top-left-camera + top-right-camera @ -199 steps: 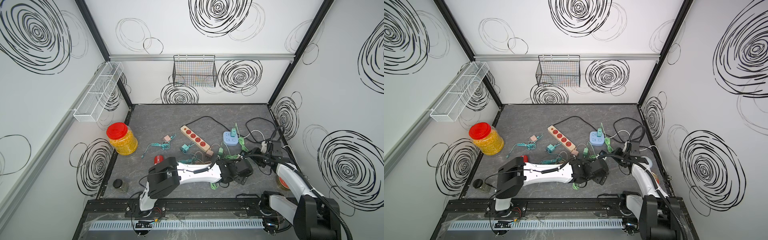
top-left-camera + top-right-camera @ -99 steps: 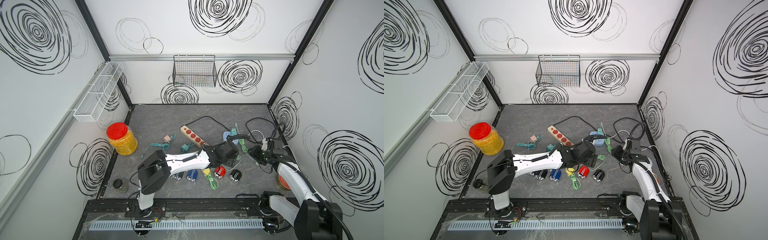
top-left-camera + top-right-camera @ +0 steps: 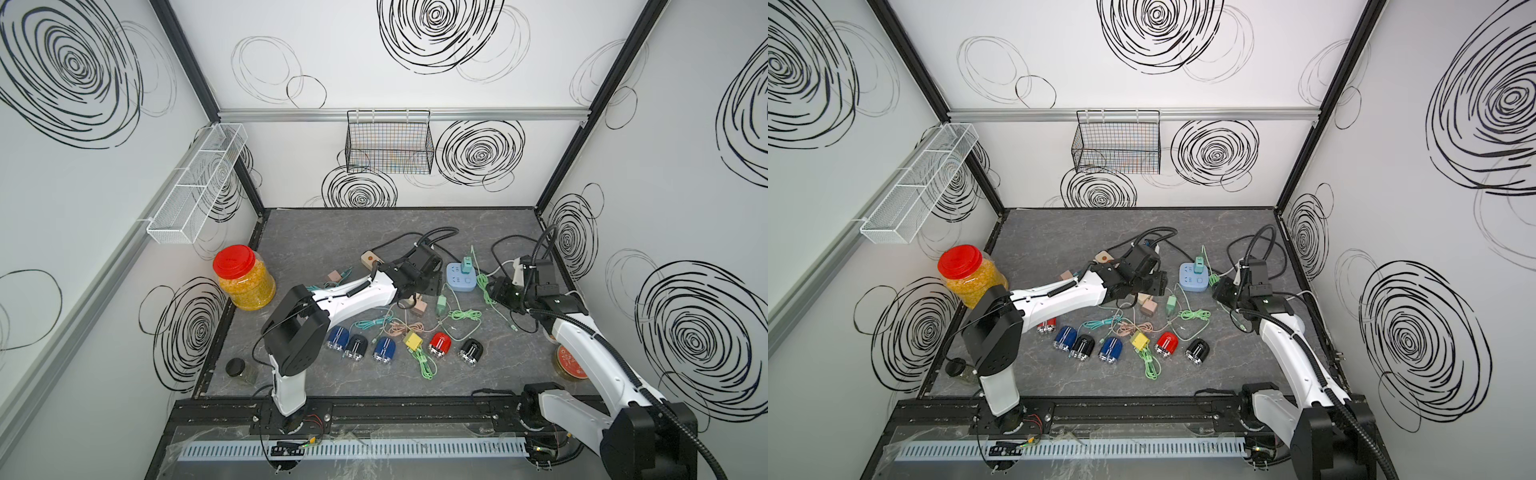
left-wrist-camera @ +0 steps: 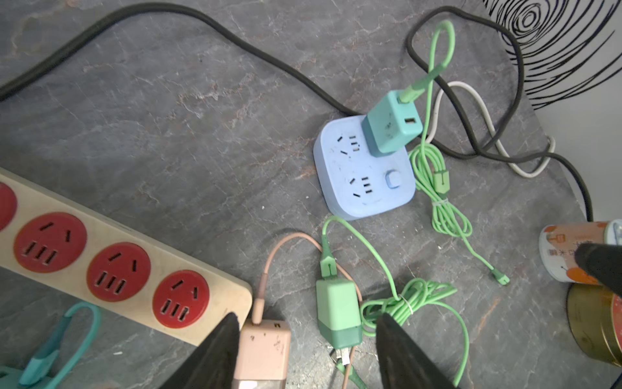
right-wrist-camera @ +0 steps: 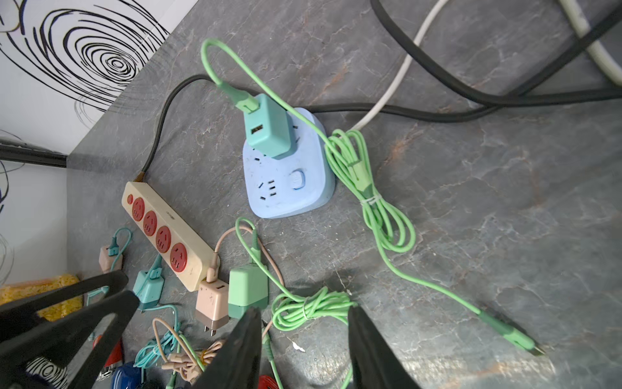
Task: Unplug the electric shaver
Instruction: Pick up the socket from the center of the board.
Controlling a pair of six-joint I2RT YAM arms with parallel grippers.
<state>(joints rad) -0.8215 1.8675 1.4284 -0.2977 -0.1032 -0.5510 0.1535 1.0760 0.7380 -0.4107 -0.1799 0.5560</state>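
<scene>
Rounded red shaver (image 3: 439,344) (smooth plastic shell)

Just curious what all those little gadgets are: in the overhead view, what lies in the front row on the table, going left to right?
Blue shaver → black shaver → second blue shaver → yellow charger → red shaver → second black shaver.

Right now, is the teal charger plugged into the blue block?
Plugged in: the teal charger stands seated in an outlet of the blue block.
</scene>
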